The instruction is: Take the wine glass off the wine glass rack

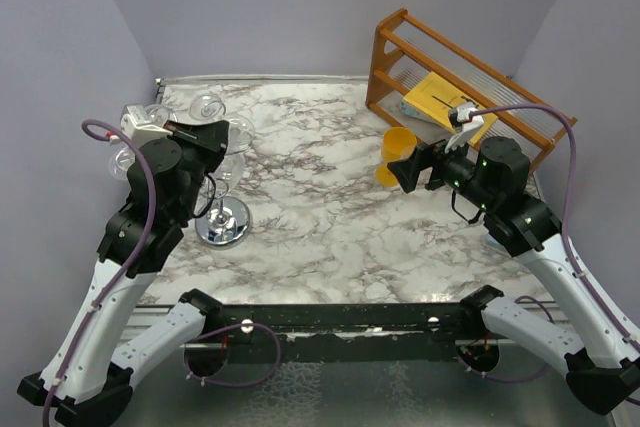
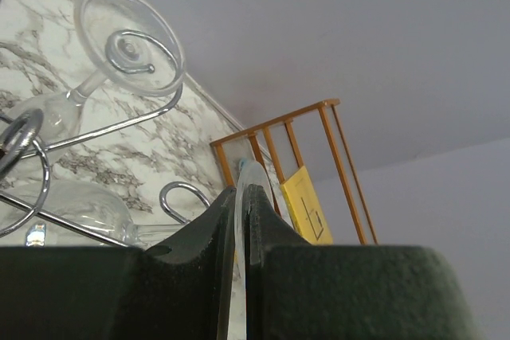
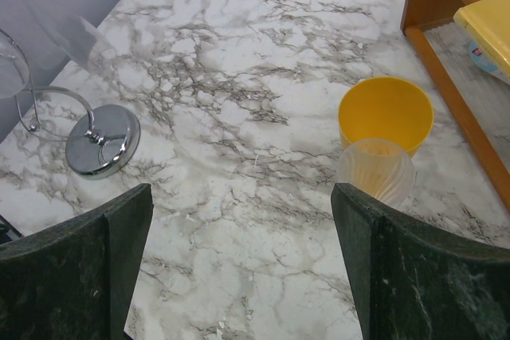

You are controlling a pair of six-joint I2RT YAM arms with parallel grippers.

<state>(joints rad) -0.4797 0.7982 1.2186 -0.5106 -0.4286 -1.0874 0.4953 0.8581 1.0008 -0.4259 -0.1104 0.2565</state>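
The wine glass rack (image 1: 222, 223) is a silvery wire tree on a round chrome base at the left; its base also shows in the right wrist view (image 3: 102, 141). Several clear wine glasses hang from its curled arms (image 2: 96, 129). My left gripper (image 1: 218, 137) is up among the arms. In the left wrist view it (image 2: 241, 190) is shut on the thin round foot of one wine glass (image 2: 250, 171), whose bowl (image 1: 233, 165) hangs below it. My right gripper (image 1: 408, 169) (image 3: 241, 193) is open and empty, above the table at the right.
Another hanging wine glass (image 2: 127, 45) sits on a curl close to my left gripper; more hang at the back (image 1: 205, 105). A yellow cup (image 3: 385, 109) and a clear ribbed cup (image 3: 374, 169) stand by my right gripper. A wooden slatted shelf (image 1: 460, 87) holds a yellow box (image 1: 440, 97).
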